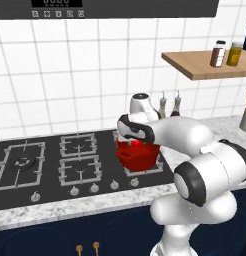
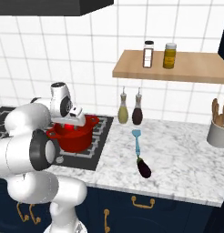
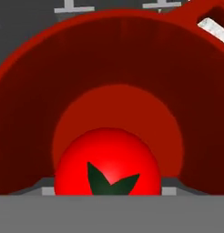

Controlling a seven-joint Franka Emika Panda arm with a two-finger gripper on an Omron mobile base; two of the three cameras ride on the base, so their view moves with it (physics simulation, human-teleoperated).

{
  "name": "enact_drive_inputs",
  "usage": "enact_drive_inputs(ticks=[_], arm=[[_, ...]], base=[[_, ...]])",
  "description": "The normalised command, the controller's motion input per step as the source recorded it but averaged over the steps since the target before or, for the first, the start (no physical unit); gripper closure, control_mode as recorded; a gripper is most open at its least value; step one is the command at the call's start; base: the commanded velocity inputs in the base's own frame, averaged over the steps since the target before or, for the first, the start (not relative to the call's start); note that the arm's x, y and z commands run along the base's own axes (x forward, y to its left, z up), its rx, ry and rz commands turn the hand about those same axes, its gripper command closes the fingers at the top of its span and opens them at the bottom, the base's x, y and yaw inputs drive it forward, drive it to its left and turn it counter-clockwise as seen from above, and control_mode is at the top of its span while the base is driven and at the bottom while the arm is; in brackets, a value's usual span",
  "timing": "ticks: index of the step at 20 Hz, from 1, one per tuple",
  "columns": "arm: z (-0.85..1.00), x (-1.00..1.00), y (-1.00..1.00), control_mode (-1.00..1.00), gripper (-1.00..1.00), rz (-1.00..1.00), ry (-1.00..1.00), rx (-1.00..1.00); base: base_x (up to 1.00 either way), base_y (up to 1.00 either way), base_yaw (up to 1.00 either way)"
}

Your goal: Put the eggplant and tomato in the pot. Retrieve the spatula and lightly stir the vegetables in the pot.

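In the hand view the tomato sits low in the middle, over the floor of the pot, and I cannot tell if my gripper holds it or has let it go. The pot stands on the stove at centre right of the left base view. The eggplant and spatula lie on the counter at centre right of the right base view, well clear of the pot.

The marble counter carries the spatula, the eggplant just beside it (handle end) and a utensil crock.
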Motion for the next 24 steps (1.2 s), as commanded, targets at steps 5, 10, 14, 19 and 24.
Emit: enact_drive_inputs(ticks=[5, 10, 14, 19, 24], arm=[[0.50, -0.15, -0.66, -1.00, -1.00, -0.04, -0.18, 0.00], [0.75, -0.42, -0.84, -1.00, -1.00, -0.01, -0.14, 0.02], [0.67, -0.67, -0.74, -1.00, -1.00, 0.00, -0.23, 0.02], [-0.04, -1.00, -1.00, -1.00, -1.00, -0.04, -0.09, 0.00], [-0.74, -0.90, -1.00, -1.00, -1.00, -0.05, 0.04, -0.03]], base=[[0.00, 0.00, 0.00], [0.00, 0.00, 0.00], [0.00, 0.00, 0.00], [0.00, 0.00, 0.00], [0.00, 0.00, 0.00]])
